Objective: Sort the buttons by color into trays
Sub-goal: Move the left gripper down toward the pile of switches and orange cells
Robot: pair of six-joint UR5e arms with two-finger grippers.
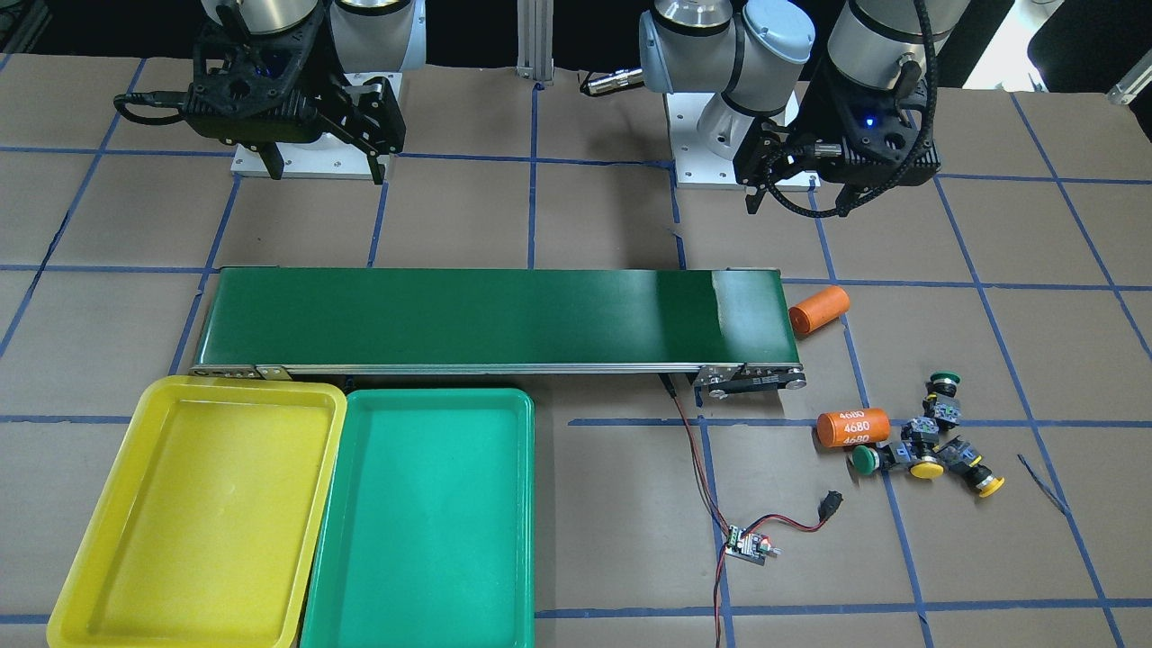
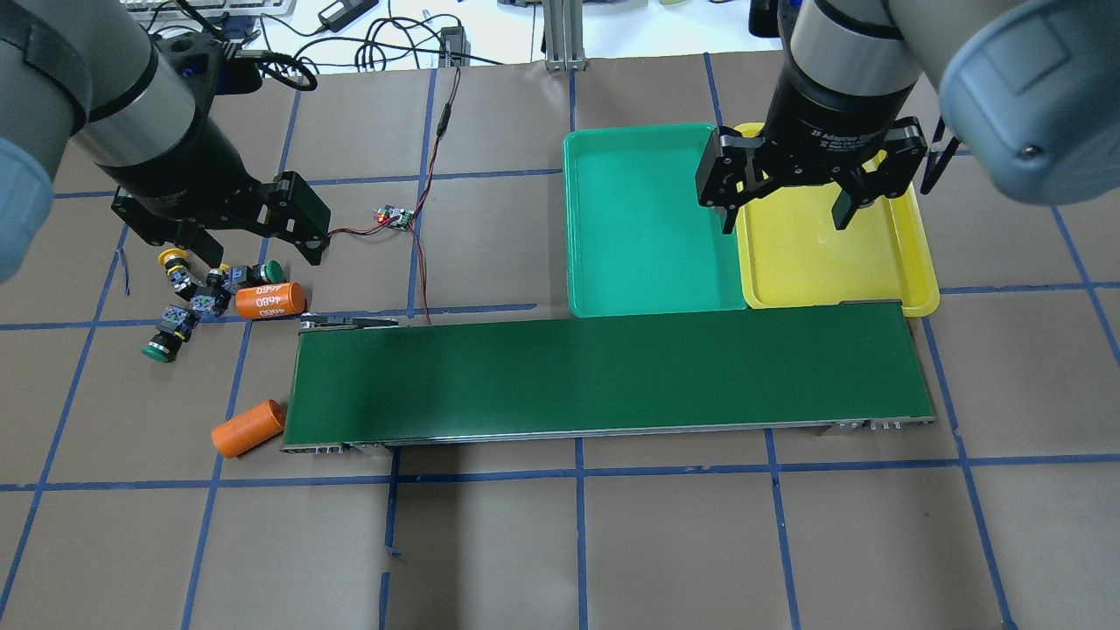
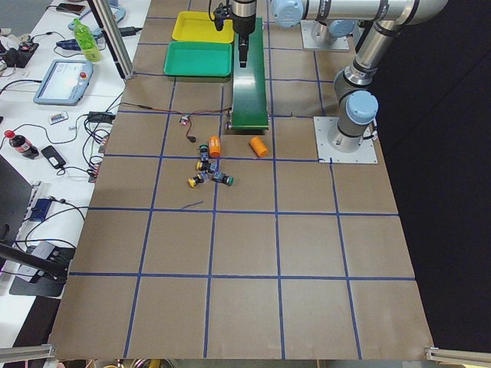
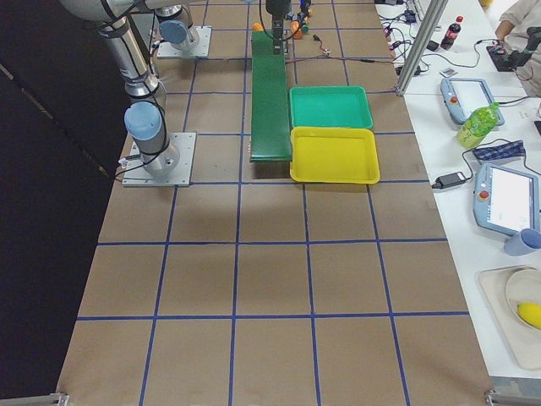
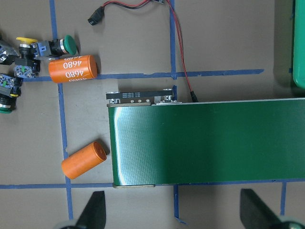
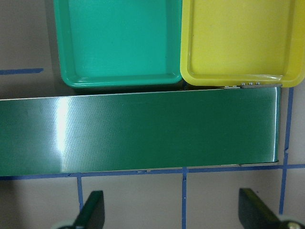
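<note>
buttons [image 2: 208, 300] clustered beside orange cylinder [image 2: 269, 300]; green tray [image 2: 639, 227] touching yellow tray [image 2: 831, 262]; right gripper [image 2: 785, 220] spread above them.

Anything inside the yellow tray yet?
The shallow yellow plastic tray holds nothing: its floor shows bare from the front. Overhead, the right gripper covers one corner.

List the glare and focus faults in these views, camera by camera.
Right wrist view: a bright vertical glare band on the long dark-green conveyor belt; the fingers of the right gripper look soft at the bottom edge. Front-facing view: a pale sheen near one belt end. Overhead view: the right arm's grey-blue elbow joint is blurred. Exterior left view: the small mushroom-cap push-buttons lack detail.
</note>
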